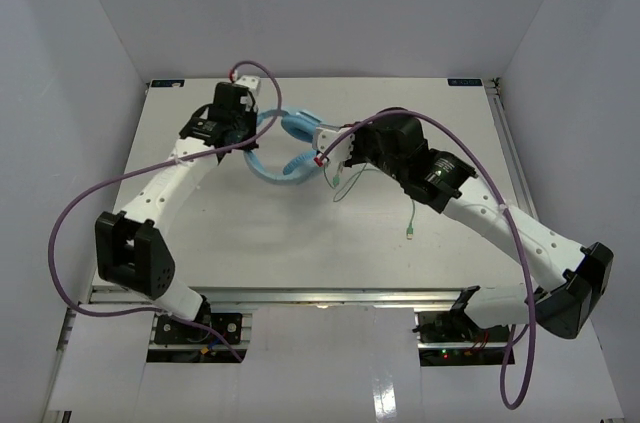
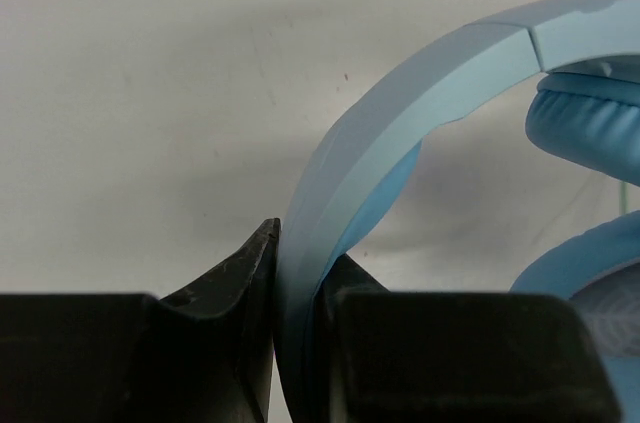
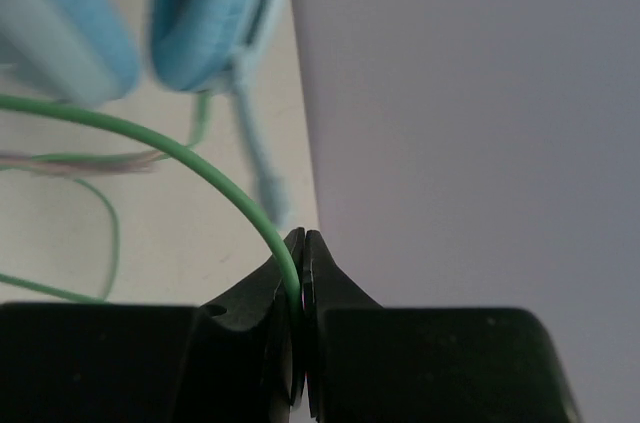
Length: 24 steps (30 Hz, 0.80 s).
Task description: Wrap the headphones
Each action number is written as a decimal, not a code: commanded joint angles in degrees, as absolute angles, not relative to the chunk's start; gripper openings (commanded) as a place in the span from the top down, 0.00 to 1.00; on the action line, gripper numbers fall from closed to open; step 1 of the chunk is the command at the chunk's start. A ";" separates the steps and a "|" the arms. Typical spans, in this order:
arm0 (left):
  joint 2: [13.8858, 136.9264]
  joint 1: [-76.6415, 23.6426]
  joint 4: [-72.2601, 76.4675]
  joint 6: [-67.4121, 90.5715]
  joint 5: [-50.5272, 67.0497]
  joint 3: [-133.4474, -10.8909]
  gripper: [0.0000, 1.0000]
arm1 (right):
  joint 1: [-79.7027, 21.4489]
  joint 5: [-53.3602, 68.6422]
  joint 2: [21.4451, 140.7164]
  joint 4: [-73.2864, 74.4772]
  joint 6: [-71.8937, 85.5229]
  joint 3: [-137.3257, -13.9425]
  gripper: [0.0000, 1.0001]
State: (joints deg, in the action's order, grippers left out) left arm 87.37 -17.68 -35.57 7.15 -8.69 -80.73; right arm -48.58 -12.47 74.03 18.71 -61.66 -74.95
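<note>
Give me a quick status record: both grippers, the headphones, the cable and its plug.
left gripper: shut on the curved headband of the light blue over-ear headphones
right gripper: shut on the thin pale-green cable, close to the earcups
cable slack: loose loops over the white table
plug: free, on the near side of the right forearm
wrap: visible headband stretch is bare

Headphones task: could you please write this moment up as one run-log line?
left claw: shut on headphones headband | right claw: shut on cable | plug: unheld | wrap: not done
</note>
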 commanded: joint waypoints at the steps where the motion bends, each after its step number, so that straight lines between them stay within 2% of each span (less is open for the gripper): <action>1: 88.99 -22.09 -35.72 0.54 -10.77 -80.29 1.00 | -48.65 -22.32 76.51 14.20 -70.31 -83.03 0.92; 5: 89.33 -25.58 -35.84 -3.09 -8.00 -78.33 1.00 | -46.68 -20.86 78.24 13.74 -70.17 -87.09 0.92; 9: 83.49 -25.84 -33.06 -5.07 -0.73 -74.19 1.00 | -40.52 -14.39 76.96 11.13 -69.12 -83.88 0.92; 11: 77.70 -25.97 -30.75 -5.13 6.56 -70.67 1.00 | -35.25 -6.57 76.68 11.21 -64.91 -82.66 0.92; 14: 71.34 -26.10 -27.62 -3.36 10.60 -65.61 1.00 | -28.95 5.11 77.42 13.95 -60.16 -81.83 0.92; 22: 65.24 -26.56 -33.78 -4.43 16.67 -69.10 1.00 | -25.05 15.43 81.54 14.74 -52.78 -82.19 0.92; 24: 65.23 -26.81 -35.56 -5.02 14.38 -71.28 1.00 | -24.31 20.18 82.61 15.49 -51.17 -83.70 0.92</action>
State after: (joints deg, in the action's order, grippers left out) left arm 66.39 -26.29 -33.85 -4.96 10.93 -65.91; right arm -25.60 9.40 80.23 15.56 -56.83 -80.21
